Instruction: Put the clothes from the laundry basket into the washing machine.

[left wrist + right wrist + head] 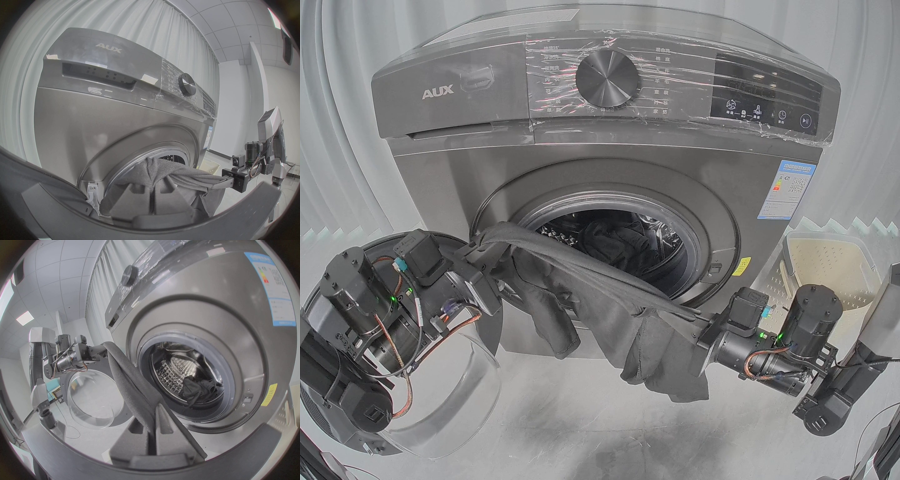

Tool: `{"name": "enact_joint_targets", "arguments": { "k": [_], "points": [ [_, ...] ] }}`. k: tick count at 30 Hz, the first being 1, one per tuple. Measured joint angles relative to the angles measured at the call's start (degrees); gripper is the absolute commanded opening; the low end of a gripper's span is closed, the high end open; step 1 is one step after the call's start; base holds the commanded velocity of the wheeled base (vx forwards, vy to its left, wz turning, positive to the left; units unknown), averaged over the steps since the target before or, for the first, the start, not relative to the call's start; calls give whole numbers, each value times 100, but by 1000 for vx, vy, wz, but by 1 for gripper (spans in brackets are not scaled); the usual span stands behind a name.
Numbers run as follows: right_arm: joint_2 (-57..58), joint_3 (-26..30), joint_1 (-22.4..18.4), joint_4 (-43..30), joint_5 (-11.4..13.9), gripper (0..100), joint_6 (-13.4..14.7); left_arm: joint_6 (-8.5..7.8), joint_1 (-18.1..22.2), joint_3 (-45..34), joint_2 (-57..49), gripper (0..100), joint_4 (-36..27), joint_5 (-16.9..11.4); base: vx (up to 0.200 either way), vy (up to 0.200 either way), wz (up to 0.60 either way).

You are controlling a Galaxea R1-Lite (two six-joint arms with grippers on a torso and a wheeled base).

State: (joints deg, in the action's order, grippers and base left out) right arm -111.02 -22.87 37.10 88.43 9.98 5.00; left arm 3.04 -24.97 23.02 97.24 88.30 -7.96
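One limp dark-grey garment (594,294) spans the washing machine (487,94) mouth | left claw (479,247), right claw (700,329) both clamped on it | one black heap (612,240) inside | one cream laundry basket (831,262)

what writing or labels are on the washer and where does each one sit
Brand logo: light capitals, upper left front of the washing machine.
Program names around the dial: too small to read.
Display panel icons: no readable words.
Blue energy label: print too small to read.
Yellow sticker by the door opening: unreadable.
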Motion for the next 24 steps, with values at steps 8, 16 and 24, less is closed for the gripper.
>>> {"name": "enact_joint_targets", "arguments": {
  "k": [8,16,24],
  "points": [
    [187,-94,57,11,-794,0,59,13,-91,57,-130,0,-20,-6,0,0,0],
    [374,-221,215,9,-831,0,80,55,-135,60,-284,0,-51,0,0,0,0],
    [603,-240,439,15,-829,0,123,62,-140,134,-607,0,-233,-13,0,0,0]
  ]
}}
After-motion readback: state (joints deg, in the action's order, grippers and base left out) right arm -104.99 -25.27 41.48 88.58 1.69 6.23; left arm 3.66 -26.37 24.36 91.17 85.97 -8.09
